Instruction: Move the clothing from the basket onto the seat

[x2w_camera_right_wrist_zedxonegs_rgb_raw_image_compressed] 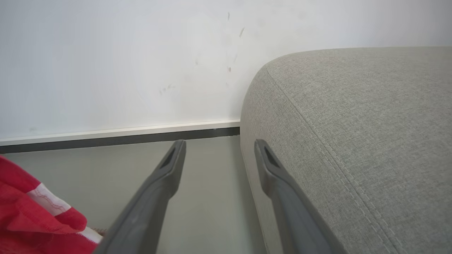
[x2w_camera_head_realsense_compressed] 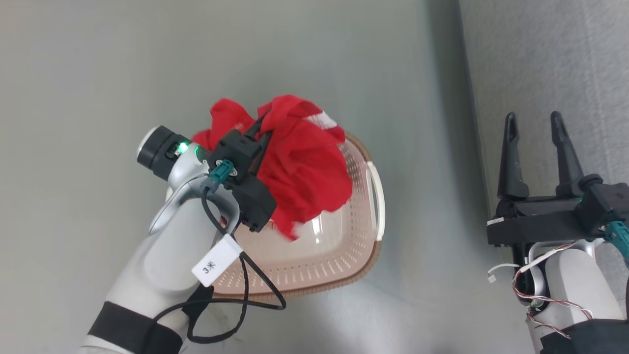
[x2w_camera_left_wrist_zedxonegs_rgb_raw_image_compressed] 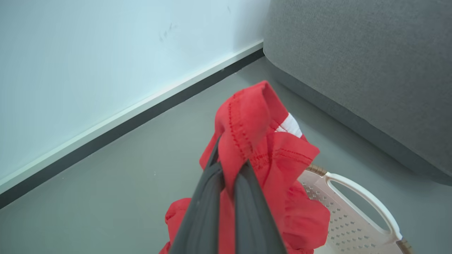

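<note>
– While the left fingers [x2w_camera_left_wrist_zedxonegs_rgb_raw_image_compressed: 245, 180] are pressed together on a fold of the bright red soft fabric clothing [x2w_camera_head_realsense_compressed: 309, 167], how do you expect that bundle to handle?
– Light and limp, I'd say. It hangs bunched from the pinch above the cream-white perforated plastic laundry basket [x2w_camera_head_realsense_compressed: 339, 246], which stands on the grey floor [x2w_camera_head_realsense_compressed: 98, 73]. Whether its lowest folds touch the basket's inside, I cannot tell.
– Is the hold well placed?
– They have a stitched hem [x2w_camera_left_wrist_zedxonegs_rgb_raw_image_compressed: 240, 130] near the white stripe trim [x2w_camera_left_wrist_zedxonegs_rgb_raw_image_compressed: 291, 125]; a hem is thicker and less slippery than a single layer. Even so, it is a small bite of a loose heap, and any piece merely draped there could slide off on the way.
– And the other arm?
– The right fingers [x2w_camera_head_realsense_compressed: 511, 152] stand spread wide with nothing between them, beside the edge of the large rounded seat of light grey woven fabric [x2w_camera_right_wrist_zedxonegs_rgb_raw_image_compressed: 353, 123], off to the robot's right of the basket with bare floor between.
– Anything fragile?
– No, cloth takes a drop unharmed. My worry is trailing fabric catching the basket's brown woven-look rim [x2w_camera_head_realsense_compressed: 319, 287], so I judge it wants a high lift before swinging across to the seat.
</note>
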Controlling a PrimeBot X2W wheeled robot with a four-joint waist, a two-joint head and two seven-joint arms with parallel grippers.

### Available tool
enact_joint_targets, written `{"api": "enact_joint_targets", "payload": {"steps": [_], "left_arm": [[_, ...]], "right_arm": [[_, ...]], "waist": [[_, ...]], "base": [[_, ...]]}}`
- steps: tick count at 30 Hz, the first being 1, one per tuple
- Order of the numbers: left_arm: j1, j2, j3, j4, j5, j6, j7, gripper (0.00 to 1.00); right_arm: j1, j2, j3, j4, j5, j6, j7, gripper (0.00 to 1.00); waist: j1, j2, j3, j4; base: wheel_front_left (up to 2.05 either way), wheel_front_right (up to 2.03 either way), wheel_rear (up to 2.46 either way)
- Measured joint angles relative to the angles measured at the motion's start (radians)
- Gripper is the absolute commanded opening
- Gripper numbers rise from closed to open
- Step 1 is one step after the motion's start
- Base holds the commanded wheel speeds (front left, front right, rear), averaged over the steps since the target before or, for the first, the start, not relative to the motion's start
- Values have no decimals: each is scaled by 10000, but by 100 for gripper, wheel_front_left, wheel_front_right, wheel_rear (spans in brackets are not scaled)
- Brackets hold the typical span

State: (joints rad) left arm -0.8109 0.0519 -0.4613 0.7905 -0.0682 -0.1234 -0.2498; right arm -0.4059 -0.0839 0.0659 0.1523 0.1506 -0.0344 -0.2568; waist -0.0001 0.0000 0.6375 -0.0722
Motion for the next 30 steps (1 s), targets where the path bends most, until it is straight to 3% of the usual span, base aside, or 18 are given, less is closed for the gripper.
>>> {"api": "enact_joint_targets", "payload": {"steps": [12, 30], "left_arm": [[-81, 182, 293, -853, -399, -13, 0, 0], [11, 418, 410, -232, -1244, -86, 0, 0]], "right_arm": [[-167, 59, 130, 1342, 75, 313, 0, 100], [104, 171, 936, 2867, 100, 936, 0, 100]], "waist": [[-1, -1, -1941, 214], [-2, -1, -4645, 246]], "base": [[0, 0, 0], [0, 0, 0]]}}
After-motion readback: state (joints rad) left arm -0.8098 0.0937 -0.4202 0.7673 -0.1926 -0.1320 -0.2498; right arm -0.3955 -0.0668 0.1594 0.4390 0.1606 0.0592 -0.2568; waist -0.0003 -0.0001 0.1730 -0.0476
